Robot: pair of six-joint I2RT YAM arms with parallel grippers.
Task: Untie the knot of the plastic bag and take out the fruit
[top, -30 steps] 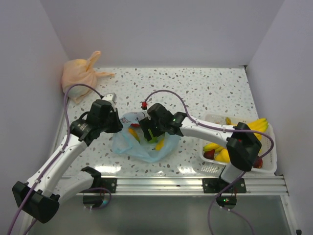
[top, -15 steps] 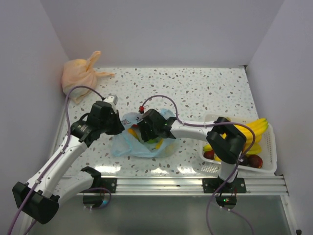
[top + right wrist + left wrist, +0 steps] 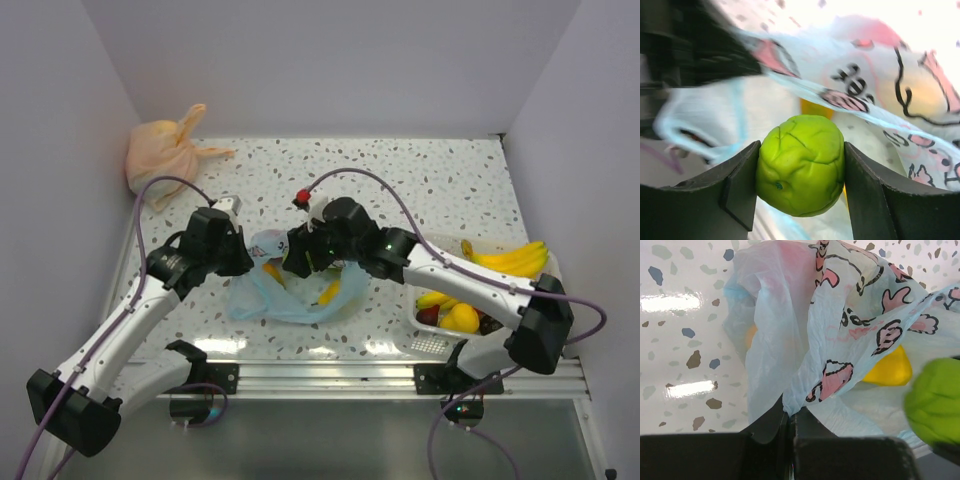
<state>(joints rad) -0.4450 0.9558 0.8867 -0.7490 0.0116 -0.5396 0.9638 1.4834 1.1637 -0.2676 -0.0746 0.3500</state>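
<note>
Plastic bag [image 3: 290, 298]: light blue translucent film with a pink and white cartoon print. It lies slumped on the speckled tabletop [image 3: 430, 190], between the two sets of fingers.
Long axis: side to side, running from the left fingers across towards the right fingers.
Mouth: gapes open, with its rim lifted on the left fingers' side.
Knot: I cannot tell from the crumpled film whether any tie remains.
Left fingers [image 3: 771, 422]: pressed fully together and pinching a gathered fold of the bag's rim. The film fans out beyond their tips.
Right fingers [image 3: 742, 192]: set partly apart and clamped on a green fruit [image 3: 801, 162]. One finger touches each side of it.
Green fruit: round, wrinkled skin, held just above the open mouth, close beside the left fingers.
Yellow fruit [image 3: 890, 371]: inside the bag, just beyond the left fingertips and below the held fruit.
White basket [image 3: 552, 318]: holds bananas and other fruit, well off to the outer side of the right fingers.
Orange bag [image 3: 165, 155]: tied, in the far corner, well beyond the left fingers.
</note>
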